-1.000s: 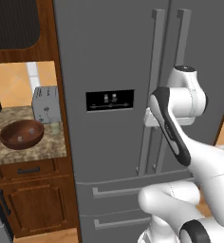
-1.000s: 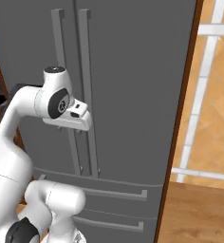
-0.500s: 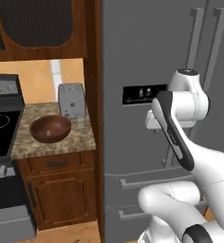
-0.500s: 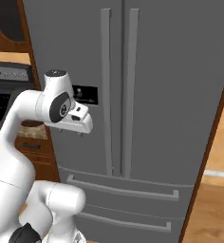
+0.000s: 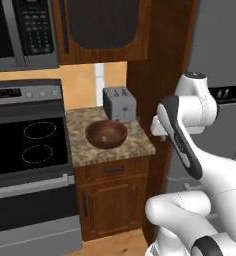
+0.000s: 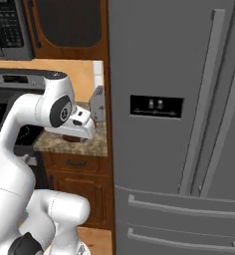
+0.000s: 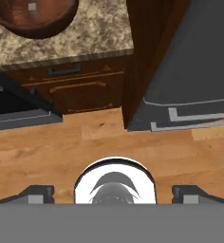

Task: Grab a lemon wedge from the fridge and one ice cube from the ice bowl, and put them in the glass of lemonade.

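The fridge (image 6: 169,60) is a tall grey steel unit with a black dispenser panel (image 6: 157,107) and long handles; its doors are shut. It also fills the right of the hand view as the fridge (image 7: 194,57). The ice bowl (image 5: 106,134), round and dark reddish-brown, sits on the granite counter in front of the toaster. In the hand view the ice bowl (image 7: 35,16) holds a small pale cube (image 7: 32,6). My gripper (image 7: 113,193) is open and empty, pointing down at the wood floor, in the air in front of the counter's right end. The lemon wedge and the glass of lemonade are out of view.
A silver toaster (image 5: 119,103) stands at the back of the counter (image 5: 140,145). A black-topped stove (image 5: 27,145) is left of it, under a microwave (image 5: 22,32). A brown wooden panel (image 5: 157,65) separates counter and fridge. Cabinet drawers (image 7: 76,76) are below.
The whole picture has shifted right: the base has driven left, bringing the stove and microwave into view. The arm keeps its pose and the gripper stays open.
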Robot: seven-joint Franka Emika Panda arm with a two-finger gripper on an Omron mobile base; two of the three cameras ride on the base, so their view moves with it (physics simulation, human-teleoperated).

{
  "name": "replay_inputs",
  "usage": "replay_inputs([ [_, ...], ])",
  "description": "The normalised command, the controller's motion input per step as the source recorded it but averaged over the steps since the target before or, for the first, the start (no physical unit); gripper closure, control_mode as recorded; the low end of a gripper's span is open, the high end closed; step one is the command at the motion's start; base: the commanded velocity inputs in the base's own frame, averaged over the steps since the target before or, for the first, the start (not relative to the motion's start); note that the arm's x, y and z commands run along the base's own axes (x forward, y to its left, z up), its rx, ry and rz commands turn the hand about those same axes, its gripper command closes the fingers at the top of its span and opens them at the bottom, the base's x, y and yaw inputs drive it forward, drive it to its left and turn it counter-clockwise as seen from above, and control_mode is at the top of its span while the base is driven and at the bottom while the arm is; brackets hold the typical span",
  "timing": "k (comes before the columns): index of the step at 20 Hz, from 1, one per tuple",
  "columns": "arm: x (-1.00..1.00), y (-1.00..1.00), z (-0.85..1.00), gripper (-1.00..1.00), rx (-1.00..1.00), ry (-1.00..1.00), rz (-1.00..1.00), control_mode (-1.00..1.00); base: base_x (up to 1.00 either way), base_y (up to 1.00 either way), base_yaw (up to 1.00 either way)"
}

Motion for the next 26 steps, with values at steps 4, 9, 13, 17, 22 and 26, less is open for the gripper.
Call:
replay_inputs([
  [4,0.00,0.00,0.00,-1.00,0.00,0.00,0.00,1.00,0.58,0.90,-0.33],
  [9,0.00,0.00,0.00,-1.00,0.00,0.00,0.00,1.00,0.67,0.38,-0.24],
  [13,0.00,0.00,0.00,-1.00,0.00,0.00,0.00,1.00,0.71,0.00,-0.08],
  [17,0.00,0.00,0.00,-1.00,0.00,0.00,0.00,1.00,0.45,0.07,-0.09],
  [22,0.00,0.00,0.00,-1.00,0.00,0.00,0.00,1.00,0.31,0.26,-0.10],
  [26,0.00,0.00,0.00,-1.00,0.00,0.00,0.00,1.00,0.36,0.68,0.00],
])
